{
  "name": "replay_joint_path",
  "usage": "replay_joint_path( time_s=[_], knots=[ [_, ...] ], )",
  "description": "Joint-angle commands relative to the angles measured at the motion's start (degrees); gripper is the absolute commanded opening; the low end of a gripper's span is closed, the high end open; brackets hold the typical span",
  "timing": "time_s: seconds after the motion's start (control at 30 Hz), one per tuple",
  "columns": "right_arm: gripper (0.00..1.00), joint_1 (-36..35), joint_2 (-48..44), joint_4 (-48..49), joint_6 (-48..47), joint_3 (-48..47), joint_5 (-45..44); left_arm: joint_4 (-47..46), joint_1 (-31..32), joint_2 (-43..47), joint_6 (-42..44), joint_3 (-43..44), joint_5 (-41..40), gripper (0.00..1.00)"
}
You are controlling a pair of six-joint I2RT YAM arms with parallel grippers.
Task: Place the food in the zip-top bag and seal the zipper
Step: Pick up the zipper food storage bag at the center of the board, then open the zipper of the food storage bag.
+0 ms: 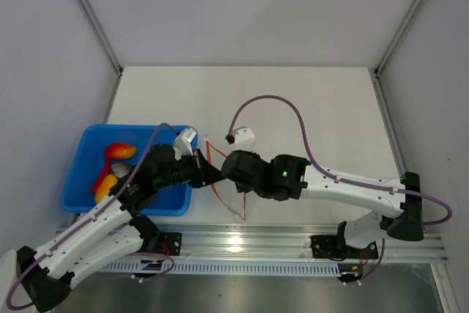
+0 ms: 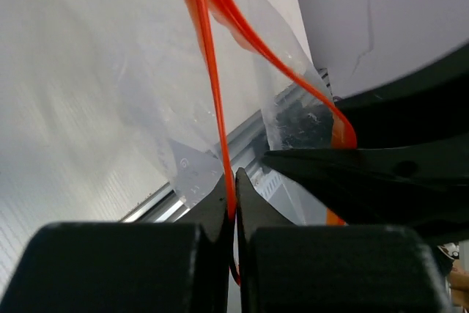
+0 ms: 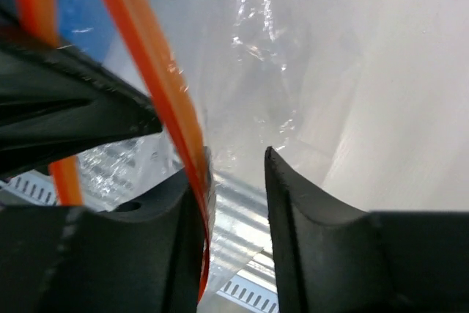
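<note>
The clear zip-top bag (image 2: 168,100) hangs between my two grippers, just right of the tray, its mouth spread apart. My left gripper (image 2: 234,179) is shut on one red strip of the zipper (image 2: 213,71). My right gripper (image 3: 234,163) stands open; the other zipper (image 3: 165,100) strip lies against its left finger (image 3: 172,210), with clear film across the gap. From above, the left gripper (image 1: 204,168) and right gripper (image 1: 223,169) meet at the zipper (image 1: 229,201). The food sits in the tray: a red-orange fruit (image 1: 121,152), a yellow piece (image 1: 107,184), a pale piece (image 1: 122,170).
The blue tray (image 1: 84,137) stands at the table's left edge, partly under my left arm. An aluminium rail (image 1: 242,243) runs along the near edge. Walls close in the table on the left, back and right.
</note>
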State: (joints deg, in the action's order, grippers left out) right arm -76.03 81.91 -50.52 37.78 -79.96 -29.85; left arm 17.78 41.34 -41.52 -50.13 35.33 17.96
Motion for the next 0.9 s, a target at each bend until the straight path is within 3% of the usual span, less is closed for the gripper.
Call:
replay_joint_path(
  time_s=[0.0, 0.17, 0.23, 0.27, 0.3, 0.6, 0.87],
  knots=[
    [0.39, -0.4, 2.5, -2.9, 1.5, -4.3, -3.6, 0.8, 0.6, 2.6, -0.7, -0.3, -2.7, 0.01],
    [0.40, -0.3, 5.5, -4.1, 2.0, -6.2, -4.3, 1.0, 1.0, 3.7, -1.3, -0.2, -2.3, 0.01],
    [0.27, -0.3, 5.9, -4.3, 3.6, -6.3, -5.1, 1.9, 1.3, 5.0, -1.3, -0.3, -2.8, 0.01],
    [0.10, -0.3, 5.9, -4.6, 4.2, -6.1, -6.6, 2.0, 1.3, 5.3, -1.0, -0.5, -3.0, 0.01],
    [0.00, -0.2, 5.9, -4.8, 5.4, -6.1, -7.4, 2.1, 1.3, 5.7, -0.9, -0.6, -3.0, 0.01],
    [0.00, 0.9, 1.5, -13.4, 10.5, -4.9, -18.0, 3.9, 1.3, 4.6, 1.8, 0.1, -1.3, 0.01],
    [0.00, 1.7, -1.2, -16.5, 11.9, -4.0, -18.5, 5.0, 1.3, 4.8, 4.9, 0.9, -0.4, 0.01]
  ],
)
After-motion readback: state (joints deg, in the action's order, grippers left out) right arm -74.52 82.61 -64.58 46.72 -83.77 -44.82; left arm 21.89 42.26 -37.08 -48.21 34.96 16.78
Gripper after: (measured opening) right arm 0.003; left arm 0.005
